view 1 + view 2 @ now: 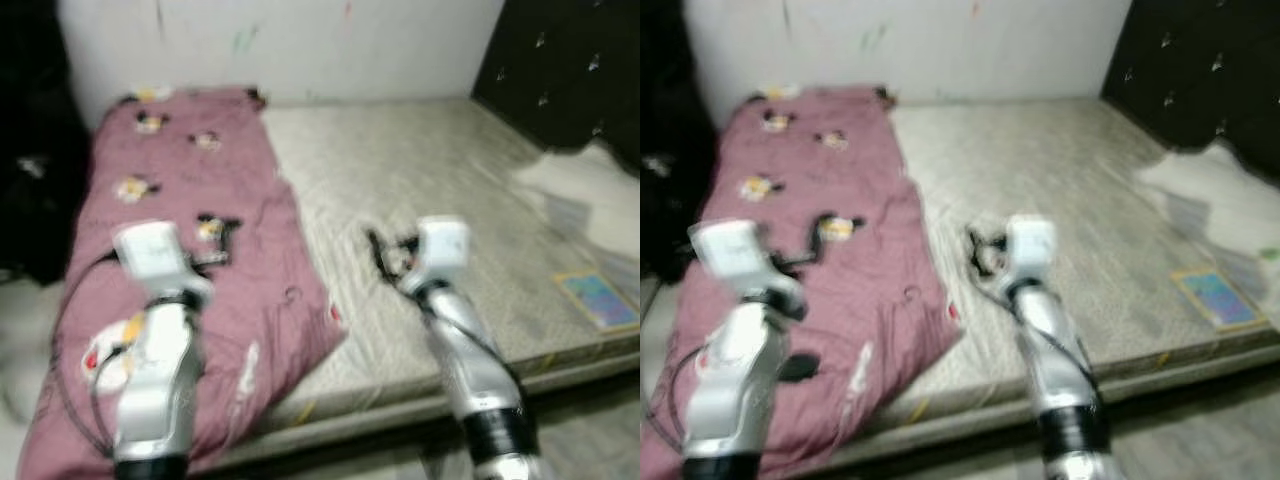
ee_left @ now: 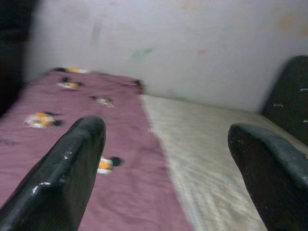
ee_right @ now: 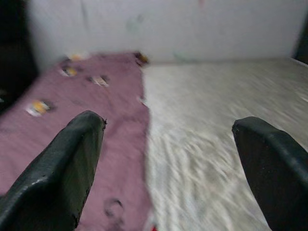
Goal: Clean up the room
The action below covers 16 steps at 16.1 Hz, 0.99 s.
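A pink blanket [image 1: 190, 190] printed with cartoon figures lies along the left side of a bare grey mattress [image 1: 420, 180]. My left gripper [image 1: 214, 243] hovers over the blanket, and the left wrist view shows its fingers [image 2: 72, 159] spread wide with nothing between them. Over the mattress, just right of the blanket's edge, my right gripper [image 1: 386, 255] is held up. It is open too, its fingers [image 3: 67, 154] empty in the right wrist view. The frames are blurred.
A white wall [image 1: 300, 40] runs behind the bed and a dark padded headboard [image 1: 570, 70] stands at the right. White bedding [image 1: 585, 195] and a colourful flat book [image 1: 598, 298] lie on the mattress's right side. Dark things [image 1: 30, 170] stand left of the bed.
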{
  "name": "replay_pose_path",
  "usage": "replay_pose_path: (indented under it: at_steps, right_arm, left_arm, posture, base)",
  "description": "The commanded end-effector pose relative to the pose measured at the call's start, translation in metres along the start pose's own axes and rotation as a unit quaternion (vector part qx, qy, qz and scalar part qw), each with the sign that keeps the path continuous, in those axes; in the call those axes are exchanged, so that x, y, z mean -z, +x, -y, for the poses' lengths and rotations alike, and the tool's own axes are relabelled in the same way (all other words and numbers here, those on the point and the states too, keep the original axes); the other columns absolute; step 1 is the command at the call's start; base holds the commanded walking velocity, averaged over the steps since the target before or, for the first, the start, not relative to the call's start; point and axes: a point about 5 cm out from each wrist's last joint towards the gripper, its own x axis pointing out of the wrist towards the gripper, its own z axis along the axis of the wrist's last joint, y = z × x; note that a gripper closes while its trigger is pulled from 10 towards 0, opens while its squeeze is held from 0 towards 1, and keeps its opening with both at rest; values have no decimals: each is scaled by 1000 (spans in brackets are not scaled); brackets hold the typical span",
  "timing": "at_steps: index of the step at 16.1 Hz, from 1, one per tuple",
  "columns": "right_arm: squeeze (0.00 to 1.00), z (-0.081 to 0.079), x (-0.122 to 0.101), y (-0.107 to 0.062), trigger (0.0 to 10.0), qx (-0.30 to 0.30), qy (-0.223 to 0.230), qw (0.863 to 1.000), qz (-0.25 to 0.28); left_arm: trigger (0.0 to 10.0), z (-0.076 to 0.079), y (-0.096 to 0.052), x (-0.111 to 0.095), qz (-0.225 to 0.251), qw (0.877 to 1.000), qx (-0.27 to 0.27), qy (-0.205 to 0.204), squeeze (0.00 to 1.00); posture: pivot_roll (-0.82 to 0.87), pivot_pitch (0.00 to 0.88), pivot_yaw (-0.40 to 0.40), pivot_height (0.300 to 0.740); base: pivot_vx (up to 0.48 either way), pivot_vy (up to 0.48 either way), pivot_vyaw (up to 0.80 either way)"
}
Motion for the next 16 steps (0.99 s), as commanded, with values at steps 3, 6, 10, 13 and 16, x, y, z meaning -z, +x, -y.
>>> replay_pose_path:
  at_steps: [3, 6, 10, 13, 16]
  right_arm:
    - [0, -9, -9, 3, 10000, -16, -18, 999, 22]
    - [0, -7, -10, 4, 10000, -12, -13, 1000, 22]
    - [0, -7, -9, 4, 10000, -11, -13, 1000, 22]
    - [0, -6, -9, 5, 10000, -8, -11, 1000, 21]
    - [0, -6, -10, 6, 10000, -5, -12, 1000, 22]
  left_arm:
    - [10000, -7, 1, -5, 15, 1000, -17, 21, 0]
    - [10000, -5, 2, -6, 18, 999, -19, 24, 0]
    - [10000, -5, 2, -5, 18, 999, -21, 27, 0]
    - [10000, -5, 3, -6, 18, 999, -24, 29, 0]
    - [10000, -5, 4, -5, 18, 999, -23, 30, 0]
  posture:
    - [-27, 13, -47, 740]
    - [-28, 14, -46, 740]
    - [-28, 14, -46, 740]
    - [-30, 15, -46, 740]
    - [-32, 12, -43, 740]
  base:
    - [0, 251, 460]
    - [0, 0, 800]
    - [0, 0, 281]
    - [0, 0, 0]
    - [0, 0, 0]
